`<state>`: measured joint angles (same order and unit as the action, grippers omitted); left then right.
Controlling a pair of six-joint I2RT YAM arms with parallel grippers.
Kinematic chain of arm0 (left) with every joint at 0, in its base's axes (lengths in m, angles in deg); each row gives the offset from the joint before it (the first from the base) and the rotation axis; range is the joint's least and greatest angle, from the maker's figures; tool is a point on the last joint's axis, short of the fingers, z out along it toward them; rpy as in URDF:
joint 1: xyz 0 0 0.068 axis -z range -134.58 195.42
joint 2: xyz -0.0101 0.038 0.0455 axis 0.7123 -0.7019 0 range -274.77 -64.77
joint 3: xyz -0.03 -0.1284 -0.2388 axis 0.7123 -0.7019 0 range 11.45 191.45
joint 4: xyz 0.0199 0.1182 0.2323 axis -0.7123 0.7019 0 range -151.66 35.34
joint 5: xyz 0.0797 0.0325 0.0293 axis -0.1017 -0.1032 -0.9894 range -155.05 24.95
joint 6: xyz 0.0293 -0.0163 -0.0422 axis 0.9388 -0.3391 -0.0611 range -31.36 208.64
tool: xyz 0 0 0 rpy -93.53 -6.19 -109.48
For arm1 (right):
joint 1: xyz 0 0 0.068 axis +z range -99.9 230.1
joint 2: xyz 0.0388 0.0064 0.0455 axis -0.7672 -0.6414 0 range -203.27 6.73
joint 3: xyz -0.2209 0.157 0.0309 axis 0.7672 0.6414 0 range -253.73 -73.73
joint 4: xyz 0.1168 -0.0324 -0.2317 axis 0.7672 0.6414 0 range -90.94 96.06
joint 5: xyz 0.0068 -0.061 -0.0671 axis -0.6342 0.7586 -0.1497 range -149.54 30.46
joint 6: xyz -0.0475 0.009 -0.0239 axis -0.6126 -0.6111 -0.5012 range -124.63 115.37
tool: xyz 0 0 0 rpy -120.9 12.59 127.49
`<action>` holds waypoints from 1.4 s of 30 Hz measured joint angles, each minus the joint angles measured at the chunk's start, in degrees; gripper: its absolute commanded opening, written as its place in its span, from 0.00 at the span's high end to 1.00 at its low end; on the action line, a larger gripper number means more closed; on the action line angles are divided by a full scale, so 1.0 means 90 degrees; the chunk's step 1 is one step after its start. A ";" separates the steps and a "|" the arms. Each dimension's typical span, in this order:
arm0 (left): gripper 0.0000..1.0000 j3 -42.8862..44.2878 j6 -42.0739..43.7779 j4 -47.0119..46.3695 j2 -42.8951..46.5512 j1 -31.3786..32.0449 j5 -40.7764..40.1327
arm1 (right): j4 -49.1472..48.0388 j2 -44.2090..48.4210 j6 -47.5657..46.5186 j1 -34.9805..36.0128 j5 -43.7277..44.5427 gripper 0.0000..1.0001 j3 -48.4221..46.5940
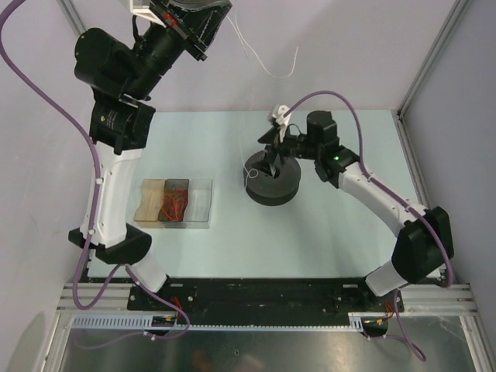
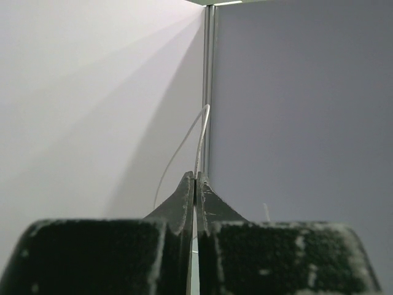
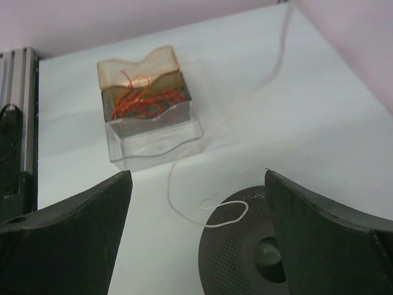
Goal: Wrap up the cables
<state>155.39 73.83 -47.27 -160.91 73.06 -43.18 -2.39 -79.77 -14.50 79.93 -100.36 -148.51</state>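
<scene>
The thin white cable [image 1: 271, 71] hangs in a loop against the back wall and drops in a faint line to the black spool [image 1: 273, 186] on the table. My left gripper [image 1: 203, 17] is raised high at the back left. In the left wrist view it [image 2: 195, 179] is shut on the cable [image 2: 200, 138], which rises from between the fingertips and curves down. My right gripper [image 1: 270, 164] hovers high over the spool, open and empty. In the right wrist view its jaws [image 3: 198, 184] stand wide apart over the spool [image 3: 245, 252], with a cable loop [image 3: 228, 216] lying across the spool's rim.
A clear plastic box [image 1: 177, 203] with red wires and tan parts sits left of the spool; it also shows in the right wrist view [image 3: 150, 132]. White walls and corner posts close in the table on the back and sides. The arm bases stand at the near rail.
</scene>
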 measured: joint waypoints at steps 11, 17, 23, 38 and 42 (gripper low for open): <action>1.00 -0.0585 -0.0255 -0.0138 0.0027 0.0000 -0.0012 | 0.0240 -0.0758 -0.0656 0.0180 -0.0542 0.02 0.0755; 1.00 -0.0607 -0.0265 -0.0168 0.0053 0.0000 -0.0029 | -0.0376 -0.0959 -0.1302 0.0838 -0.0814 0.01 0.0920; 1.00 -0.0648 -0.0308 -0.0211 0.0153 0.0000 -0.0029 | -0.1025 -0.1651 -0.2103 0.1280 -0.0738 0.13 0.1095; 1.00 -0.1010 -0.0138 -0.0250 0.0551 -0.0367 -0.1632 | -0.0206 -0.0891 -0.2193 0.0860 -0.0182 1.00 0.1608; 1.00 -0.1756 -0.0398 -0.0347 0.0874 -0.0979 -0.2057 | 0.1088 0.0947 -0.2455 -0.0012 -0.0051 1.00 0.1574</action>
<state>139.58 70.25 -50.39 -153.04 64.25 -61.69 7.40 -71.25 -36.59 79.82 -100.82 -134.35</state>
